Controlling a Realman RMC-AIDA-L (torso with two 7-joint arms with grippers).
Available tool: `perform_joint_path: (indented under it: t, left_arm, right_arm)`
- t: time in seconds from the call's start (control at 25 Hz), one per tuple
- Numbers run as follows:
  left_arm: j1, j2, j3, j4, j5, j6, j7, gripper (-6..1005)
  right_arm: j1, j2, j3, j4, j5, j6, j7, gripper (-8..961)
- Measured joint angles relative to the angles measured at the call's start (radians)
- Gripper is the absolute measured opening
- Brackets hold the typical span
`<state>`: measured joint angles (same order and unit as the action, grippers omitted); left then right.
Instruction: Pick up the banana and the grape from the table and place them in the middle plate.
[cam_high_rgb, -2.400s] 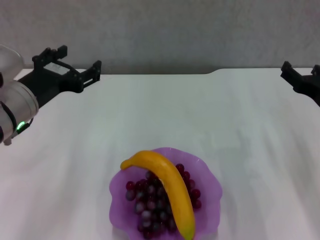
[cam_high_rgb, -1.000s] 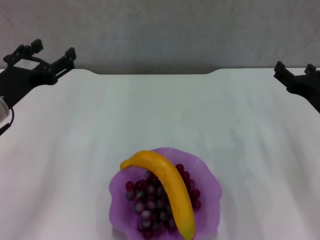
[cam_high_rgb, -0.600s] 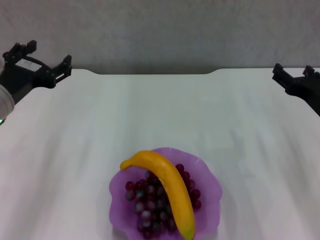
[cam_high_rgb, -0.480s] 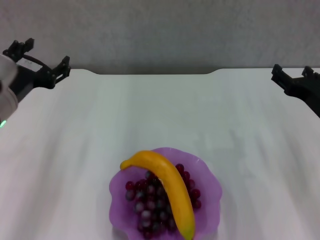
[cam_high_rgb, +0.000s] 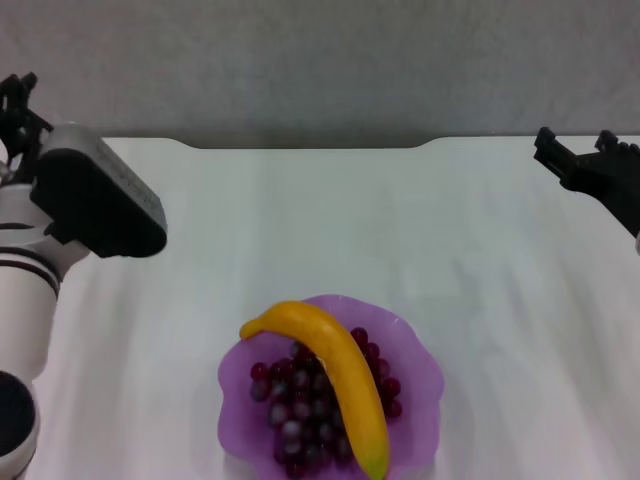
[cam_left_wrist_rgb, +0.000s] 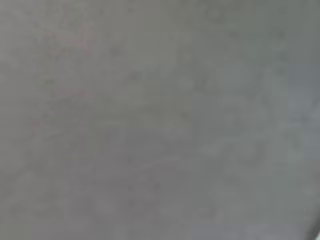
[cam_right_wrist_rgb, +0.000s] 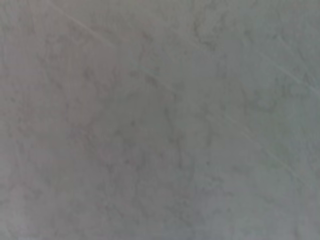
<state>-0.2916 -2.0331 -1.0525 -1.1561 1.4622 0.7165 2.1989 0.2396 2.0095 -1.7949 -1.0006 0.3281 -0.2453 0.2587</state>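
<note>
Banana (cam_high_rgb: 335, 385) and grape (cam_high_rgb: 300, 405) both sit in the plate (cam_high_rgb: 428, 392). The banana lies slantwise on top of the bunch, with its stem end over the rim on the left and far side and its greenish tip at the near rim.

Left of the plate and well apart from it, my left arm has folded up and back from its earlier reach along the table's (cam_high_rgb: 300, 220) far edge. My left fingers (cam_high_rgb: 17, 98) now barely show, far off to the left and beyond the plate, and I cannot tell whether they are released or clenched.

Right of the plate, equally far off, my right fingers (cam_high_rgb: 575, 152) stay by the table's far edge, released and holding nothing.

Neither set of fingers is near the fruit. With both pieces in the plate and my left arm pulled away, I judge the task done, with no grasp left to make.
</note>
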Motion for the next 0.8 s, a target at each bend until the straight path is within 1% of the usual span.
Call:
perform_joint_path:
  t: [0.2, 0.44, 0.48, 0.52, 0.64, 0.8]
  left_arm:
    - [-0.021, 0.001, 0.008, 0.013, -0.016, 0.063, -0.012, 877]
    - [-0.059, 0.000, 0.018, 0.077, -0.016, 0.181, 0.080, 877]
    - [-0.071, 0.001, 0.020, 0.104, 0.018, 0.220, 0.089, 877]
    - [-0.071, 0.001, 0.020, 0.104, 0.018, 0.220, 0.089, 877]
    - [-0.092, 0.003, 0.013, 0.168, 0.113, 0.284, 0.081, 877]
    - [-0.120, 0.009, -0.004, 0.234, 0.223, 0.358, 0.015, 878]
  right_arm:
    - [0.003, 0.000, -0.006, 0.000, 0.000, 0.000, 0.002, 866]
    - [0.004, 0.000, -0.009, -0.002, 0.000, 0.000, 0.003, 866]
    - [0.004, 0.000, -0.009, -0.002, 0.000, 0.000, 0.004, 866]
    - [0.004, 0.000, -0.009, -0.002, 0.000, 0.000, 0.004, 866]
    - [0.008, 0.000, -0.018, -0.001, 0.002, 0.000, 0.005, 866]
    - [0.012, 0.000, -0.021, 0.000, 0.003, 0.001, 0.005, 866]
